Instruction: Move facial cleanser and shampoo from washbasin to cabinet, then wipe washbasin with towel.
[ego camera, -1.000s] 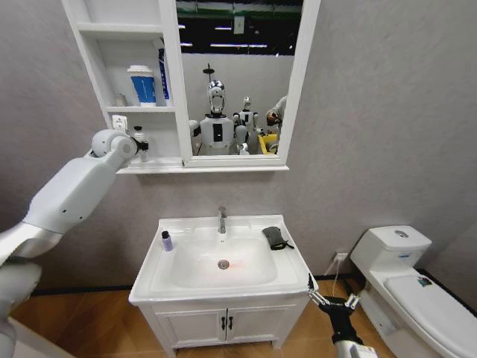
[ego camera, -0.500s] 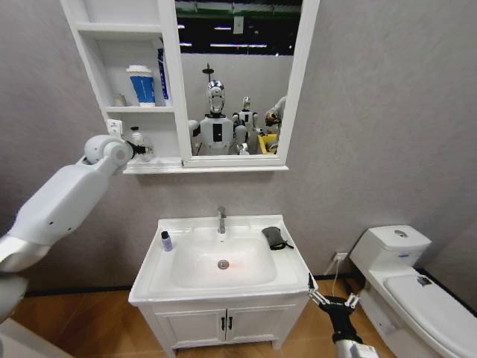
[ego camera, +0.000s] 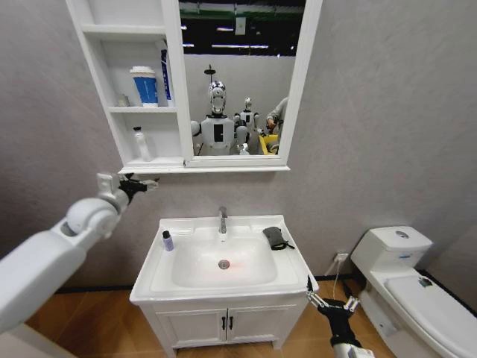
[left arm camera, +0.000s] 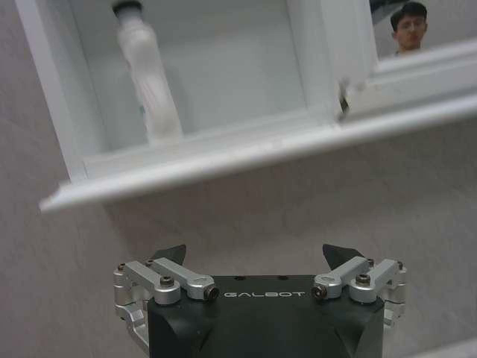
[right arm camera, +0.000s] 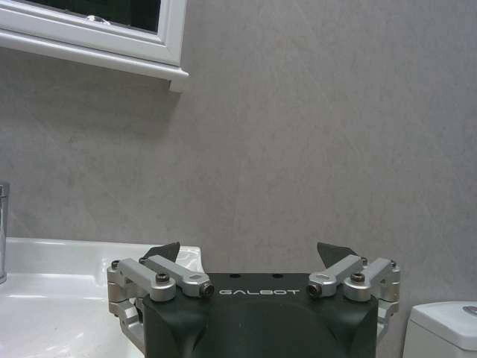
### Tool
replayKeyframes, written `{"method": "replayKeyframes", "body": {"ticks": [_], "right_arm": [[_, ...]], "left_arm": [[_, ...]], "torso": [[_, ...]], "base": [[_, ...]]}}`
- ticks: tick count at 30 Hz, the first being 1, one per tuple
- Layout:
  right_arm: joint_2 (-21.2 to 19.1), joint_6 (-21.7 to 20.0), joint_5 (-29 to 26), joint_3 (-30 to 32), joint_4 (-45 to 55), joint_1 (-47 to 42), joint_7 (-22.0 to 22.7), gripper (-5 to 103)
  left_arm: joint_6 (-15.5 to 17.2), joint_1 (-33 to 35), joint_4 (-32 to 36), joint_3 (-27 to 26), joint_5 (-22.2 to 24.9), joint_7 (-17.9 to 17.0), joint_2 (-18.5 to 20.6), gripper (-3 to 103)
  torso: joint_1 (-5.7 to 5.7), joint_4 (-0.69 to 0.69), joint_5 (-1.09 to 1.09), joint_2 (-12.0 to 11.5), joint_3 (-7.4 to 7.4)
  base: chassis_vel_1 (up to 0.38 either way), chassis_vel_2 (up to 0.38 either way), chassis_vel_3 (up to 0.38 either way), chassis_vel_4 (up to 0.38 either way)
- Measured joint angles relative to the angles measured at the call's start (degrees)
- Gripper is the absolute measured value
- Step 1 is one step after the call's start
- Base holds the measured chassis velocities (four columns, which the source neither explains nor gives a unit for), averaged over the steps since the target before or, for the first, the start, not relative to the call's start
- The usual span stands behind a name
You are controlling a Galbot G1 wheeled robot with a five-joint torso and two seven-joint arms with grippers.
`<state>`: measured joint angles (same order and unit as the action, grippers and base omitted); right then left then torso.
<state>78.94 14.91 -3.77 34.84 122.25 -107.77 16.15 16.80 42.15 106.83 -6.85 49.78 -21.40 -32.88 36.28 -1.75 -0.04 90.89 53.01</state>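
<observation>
The white facial cleanser bottle [ego camera: 140, 144] [left arm camera: 149, 82] stands upright on the lowest shelf of the cabinet [ego camera: 173, 89] [left arm camera: 223, 149]. My left gripper [ego camera: 139, 183] [left arm camera: 255, 253] hangs open and empty just below and in front of that shelf. A small dark shampoo bottle [ego camera: 167, 240] stands on the left rim of the washbasin [ego camera: 223, 287] [right arm camera: 45, 298]. The dark towel [ego camera: 275, 237] lies crumpled on the basin's right rim. My right gripper [ego camera: 328, 302] [right arm camera: 250, 253] is open and empty, low by the basin's front right corner.
A blue and white cup [ego camera: 145, 86] and a tube stand on the cabinet's middle shelf. The chrome faucet [ego camera: 222, 219] rises at the back of the basin. A white toilet [ego camera: 402, 276] stands to the right. The mirror [ego camera: 238, 74] reflects robots behind me.
My left gripper has let go of the white bottle on the lowest shelf and drawn back down and away from the cabinet. The right arm has stayed put.
</observation>
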Motion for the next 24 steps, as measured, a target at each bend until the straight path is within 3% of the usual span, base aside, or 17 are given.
{"method": "replayKeyframes", "body": {"ticks": [6,9,10,24], "right_arm": [[-0.01,0.88,-0.12,1.22,0.02,-1.18,0.04,100],[-0.04,1.12,-0.15,1.48,-0.01,-1.55,0.04,100],[-0.02,1.27,-0.16,1.64,0.06,-1.95,0.09,100],[-0.17,1.16,-0.18,1.56,0.18,-2.01,0.53,100]], "left_arm": [[-3.74,9.95,-3.81,-0.42,-7.25,-0.36,-6.6,100],[-3.97,11.71,-5.11,-0.48,-8.43,-0.44,-8.27,100],[-3.93,13.73,-7.68,-0.16,-9.83,-0.45,-10.82,100],[-3.76,8.35,-19.78,3.3,-15.19,1.4,-17.93,100]], "torso": [[-0.01,0.01,-0.01,0.0,0.0],[-0.01,0.01,-0.01,0.0,-0.01],[0.0,0.01,0.02,0.0,-0.01],[0.0,0.0,0.01,0.0,0.0]], "base": [[0.0,0.0,0.0,0.0],[0.0,0.0,0.0,0.0],[0.0,0.0,0.0,0.0],[0.0,0.0,0.0,0.0]]}}
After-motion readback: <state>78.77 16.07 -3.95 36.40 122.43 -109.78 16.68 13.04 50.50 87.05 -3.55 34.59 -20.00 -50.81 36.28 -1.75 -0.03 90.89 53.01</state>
